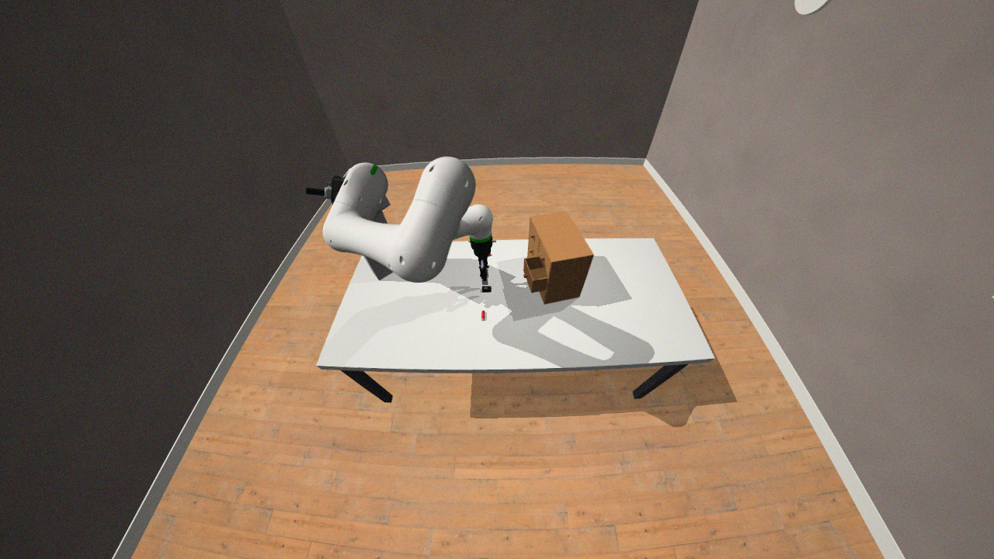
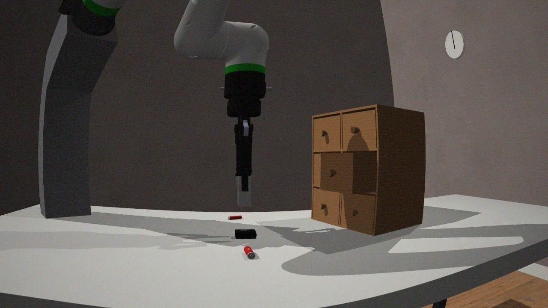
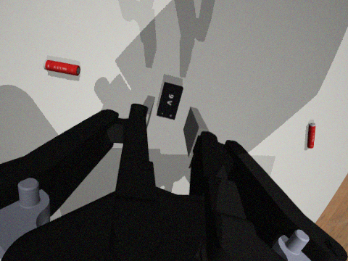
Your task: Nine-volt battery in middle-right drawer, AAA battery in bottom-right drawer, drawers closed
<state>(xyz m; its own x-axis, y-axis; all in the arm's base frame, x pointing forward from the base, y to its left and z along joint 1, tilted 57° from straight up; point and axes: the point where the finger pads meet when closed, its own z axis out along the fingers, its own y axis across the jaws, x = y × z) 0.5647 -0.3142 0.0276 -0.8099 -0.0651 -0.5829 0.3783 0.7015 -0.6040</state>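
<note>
The black nine-volt battery (image 1: 486,288) (image 2: 245,234) (image 3: 170,101) lies flat on the table. My gripper (image 1: 484,280) (image 2: 244,205) (image 3: 170,113) points down above it, its fingers partly open with nothing between them. The thinner red battery, which looks like the AAA (image 2: 234,217) (image 3: 311,135), lies farther back; the gripper mostly hides it in the top view. The chest (image 1: 571,239) (image 2: 400,168) stands upright at the right. Its middle-row right drawer (image 1: 537,272) (image 2: 341,185) is pulled partly out and looks level. The bottom-row right drawer (image 2: 364,218) is in.
A thicker red battery (image 1: 483,315) (image 2: 249,252) (image 3: 62,67) lies on the table (image 1: 403,344) nearer the front edge than the nine-volt battery. The other drawers look pushed in. The open drawer juts out toward the gripper's side. The arm's base stands at the left.
</note>
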